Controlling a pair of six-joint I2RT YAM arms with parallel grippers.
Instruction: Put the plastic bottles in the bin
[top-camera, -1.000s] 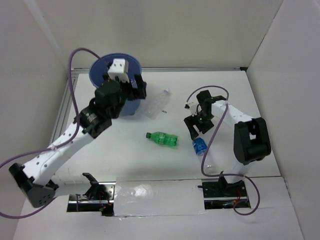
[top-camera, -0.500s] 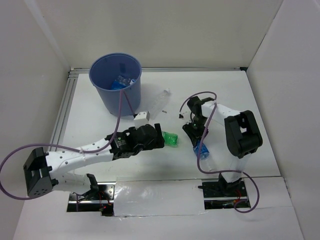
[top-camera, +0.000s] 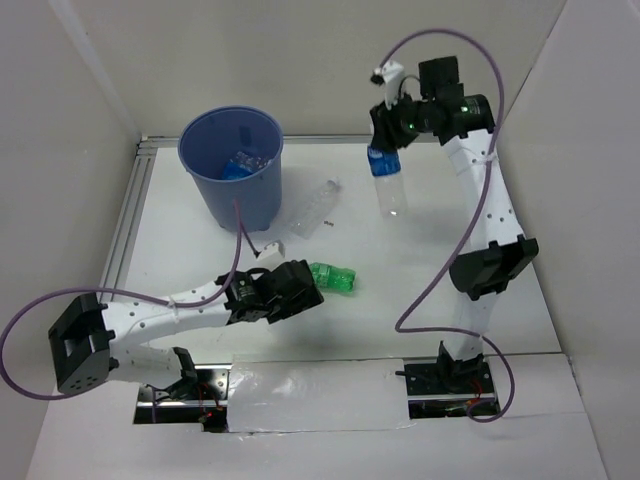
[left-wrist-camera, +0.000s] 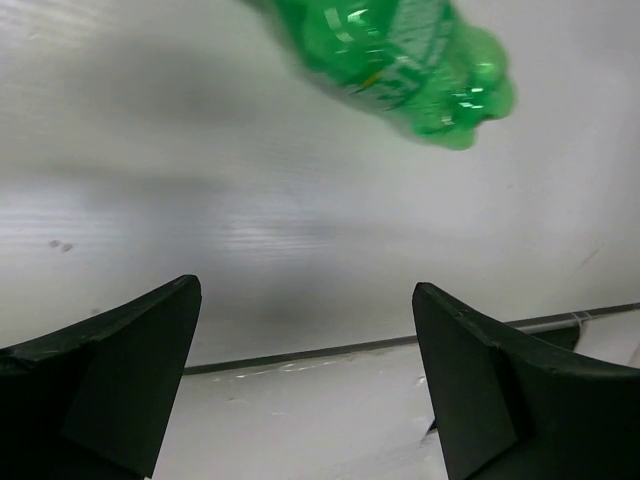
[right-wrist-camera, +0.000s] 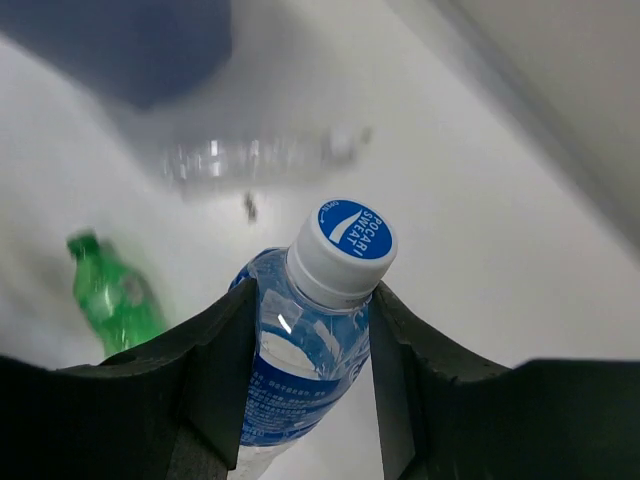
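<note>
Bottles (top-camera: 243, 163) already lie inside the bin (top-camera: 255, 205) — a few with blue labels show at the bottom, though I cannot count them. Three are outside it. One, a clear bottle with a blue label (top-camera: 388, 180), hangs neck-up from my right gripper (right-wrist-camera: 308, 320), whose jaws are pinched on it just under the cap. That arm is raised high, to the right of the bin and well apart from it. The green bottle (left-wrist-camera: 400, 50) lies on its side on the table (top-camera: 390, 260), just ahead of my left gripper (left-wrist-camera: 305, 300), whose jaws are spread wide with nothing between them. The plain clear bottle (top-camera: 313, 207) lies near the bin's right side. I judge the task past its middle: one drop and two pick-ups are left. Between the held bottle and the bin's mouth I see only open air — the plain clear bottle sits below that path. My left arm's purple cable (top-camera: 240, 240) runs close by the bin's base, so I'd mind it when lifting.
</note>
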